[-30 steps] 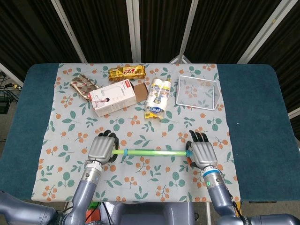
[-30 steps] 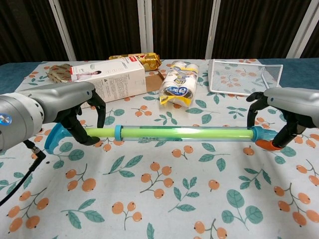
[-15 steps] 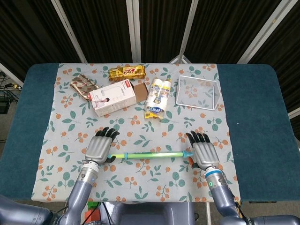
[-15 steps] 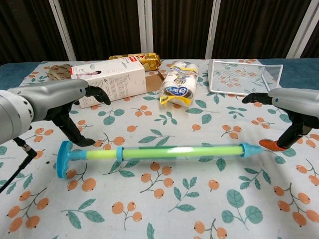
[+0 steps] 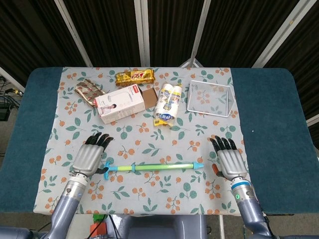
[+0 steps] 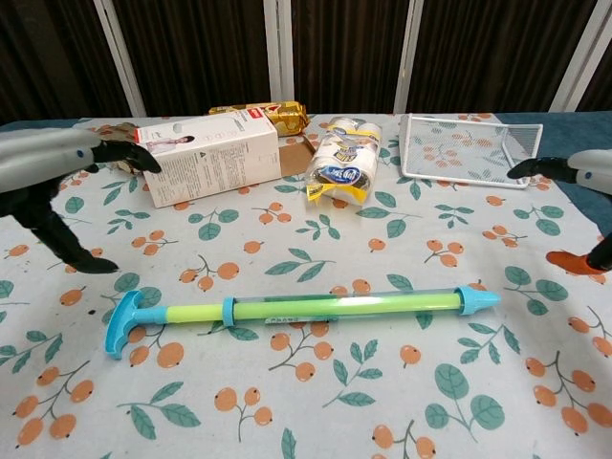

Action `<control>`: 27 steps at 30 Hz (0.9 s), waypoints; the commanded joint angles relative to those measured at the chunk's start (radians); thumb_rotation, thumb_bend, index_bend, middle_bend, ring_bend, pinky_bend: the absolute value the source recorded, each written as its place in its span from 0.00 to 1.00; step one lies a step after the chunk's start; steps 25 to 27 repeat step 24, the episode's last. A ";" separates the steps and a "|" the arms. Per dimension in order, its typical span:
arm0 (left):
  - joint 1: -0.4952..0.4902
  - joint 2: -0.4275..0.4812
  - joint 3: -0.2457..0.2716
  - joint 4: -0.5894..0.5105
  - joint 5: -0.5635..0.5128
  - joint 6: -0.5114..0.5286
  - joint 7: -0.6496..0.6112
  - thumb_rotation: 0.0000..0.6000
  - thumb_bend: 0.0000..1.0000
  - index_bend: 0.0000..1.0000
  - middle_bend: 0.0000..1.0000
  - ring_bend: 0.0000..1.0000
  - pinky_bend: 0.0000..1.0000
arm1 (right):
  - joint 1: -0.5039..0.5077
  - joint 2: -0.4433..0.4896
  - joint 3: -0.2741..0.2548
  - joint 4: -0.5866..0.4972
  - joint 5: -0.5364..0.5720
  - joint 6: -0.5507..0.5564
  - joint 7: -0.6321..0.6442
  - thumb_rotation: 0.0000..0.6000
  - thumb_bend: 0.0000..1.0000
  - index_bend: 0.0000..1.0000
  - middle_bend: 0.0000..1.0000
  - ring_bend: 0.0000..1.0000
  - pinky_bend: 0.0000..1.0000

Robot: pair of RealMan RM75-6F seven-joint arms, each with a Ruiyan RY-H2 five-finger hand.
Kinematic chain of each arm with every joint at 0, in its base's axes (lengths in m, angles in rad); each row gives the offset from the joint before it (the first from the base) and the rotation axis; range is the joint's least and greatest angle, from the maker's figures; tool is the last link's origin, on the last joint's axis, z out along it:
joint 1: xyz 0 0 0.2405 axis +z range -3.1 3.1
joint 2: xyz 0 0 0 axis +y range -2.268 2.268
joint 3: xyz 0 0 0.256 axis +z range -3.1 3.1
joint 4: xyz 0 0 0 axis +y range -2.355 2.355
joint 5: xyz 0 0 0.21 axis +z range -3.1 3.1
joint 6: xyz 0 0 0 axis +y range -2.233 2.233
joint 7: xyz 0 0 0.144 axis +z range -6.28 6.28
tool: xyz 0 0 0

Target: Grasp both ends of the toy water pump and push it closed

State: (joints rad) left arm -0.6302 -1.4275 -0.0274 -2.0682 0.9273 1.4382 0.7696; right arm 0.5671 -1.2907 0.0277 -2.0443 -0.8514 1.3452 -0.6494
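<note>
The toy water pump (image 5: 152,167) (image 6: 306,308) lies flat on the floral cloth: a green tube with a blue T-handle at its left end and a blue pointed tip at its right end. My left hand (image 5: 89,157) (image 6: 53,182) hovers open, fingers spread, to the left of the handle and apart from it. My right hand (image 5: 230,160) (image 6: 581,182) is open too, to the right of the tip with a gap between them. Neither hand touches the pump.
At the back of the cloth stand a white box (image 5: 120,103), a gold snack bar (image 5: 134,76), a patterned packet (image 5: 89,91), a pack of paper rolls and a wire basket (image 5: 211,98). Blue table (image 5: 279,129) shows on both sides.
Both hands let go of the pump and drew outward and back from its ends. The pump dropped onto the cloth and now lies there slightly tilted.
</note>
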 commanded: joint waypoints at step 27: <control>0.574 0.392 0.265 0.389 0.585 0.393 -0.898 1.00 0.12 0.01 0.00 0.00 0.04 | -0.528 0.265 -0.225 0.387 -0.731 0.369 0.822 1.00 0.42 0.00 0.00 0.00 0.00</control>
